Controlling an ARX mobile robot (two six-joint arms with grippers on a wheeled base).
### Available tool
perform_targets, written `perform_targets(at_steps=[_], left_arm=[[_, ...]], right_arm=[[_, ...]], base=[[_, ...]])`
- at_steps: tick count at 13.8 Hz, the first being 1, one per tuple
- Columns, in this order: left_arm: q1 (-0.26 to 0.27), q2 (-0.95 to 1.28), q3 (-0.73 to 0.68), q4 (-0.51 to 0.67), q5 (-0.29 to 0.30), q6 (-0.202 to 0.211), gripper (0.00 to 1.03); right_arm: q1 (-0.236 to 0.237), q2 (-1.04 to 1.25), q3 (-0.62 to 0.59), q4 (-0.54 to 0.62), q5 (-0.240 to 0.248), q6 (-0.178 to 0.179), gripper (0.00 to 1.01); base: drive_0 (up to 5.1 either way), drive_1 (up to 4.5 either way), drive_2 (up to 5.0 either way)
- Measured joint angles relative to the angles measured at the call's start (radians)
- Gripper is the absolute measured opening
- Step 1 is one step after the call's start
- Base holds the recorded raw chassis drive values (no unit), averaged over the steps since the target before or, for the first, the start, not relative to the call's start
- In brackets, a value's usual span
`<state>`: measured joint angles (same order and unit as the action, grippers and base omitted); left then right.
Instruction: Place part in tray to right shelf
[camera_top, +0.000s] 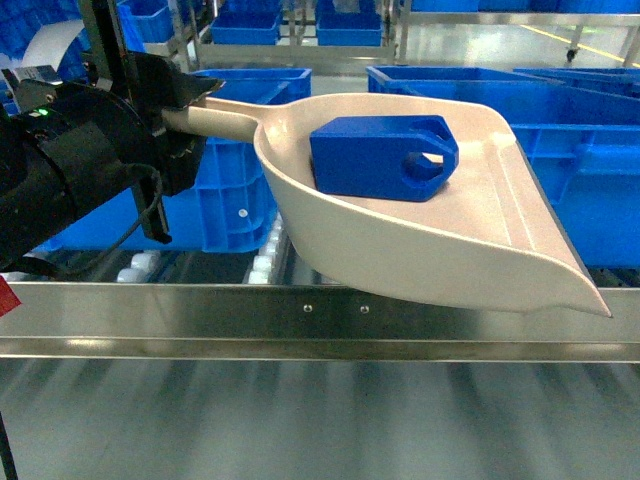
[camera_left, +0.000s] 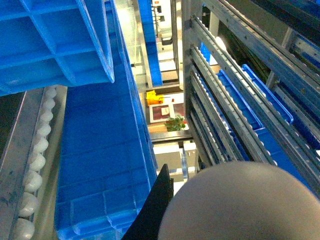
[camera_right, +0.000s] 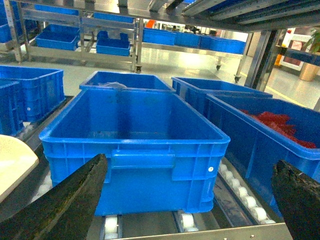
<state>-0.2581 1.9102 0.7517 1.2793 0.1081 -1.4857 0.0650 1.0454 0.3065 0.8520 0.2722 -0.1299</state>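
Note:
The beige tray (camera_top: 470, 250) hangs tilted above the right shelf's steel front rail (camera_top: 320, 312). My left gripper (camera_top: 188, 112) is shut on the tray's long handle at the left of the head view. The blue part (camera_top: 385, 155) lies inside the tray near its back wall, hole end to the right. In the left wrist view one black finger (camera_left: 156, 207) presses against the rounded beige tray (camera_left: 240, 205). My right gripper (camera_right: 190, 165) stands open over the shelf's white rollers (camera_right: 187, 220) and holds nothing. The tray's edge (camera_right: 12, 162) shows at that view's left.
Large blue crates (camera_top: 590, 170) stand on the roller tracks behind the tray. An empty blue crate (camera_right: 135, 135) sits straight ahead of the right gripper. Beside it on the right is a crate with red pieces (camera_right: 272, 122). More racks and crates stand further back.

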Motion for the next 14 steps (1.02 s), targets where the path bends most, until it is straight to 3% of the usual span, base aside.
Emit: perform_targets(at_steps=[14], left_arm=[[0.000, 0.000, 0.000, 0.000, 0.000, 0.000, 0.12]], right_arm=[[0.000, 0.000, 0.000, 0.000, 0.000, 0.000, 0.98]], base=[[0.0, 0.00, 0.0]])
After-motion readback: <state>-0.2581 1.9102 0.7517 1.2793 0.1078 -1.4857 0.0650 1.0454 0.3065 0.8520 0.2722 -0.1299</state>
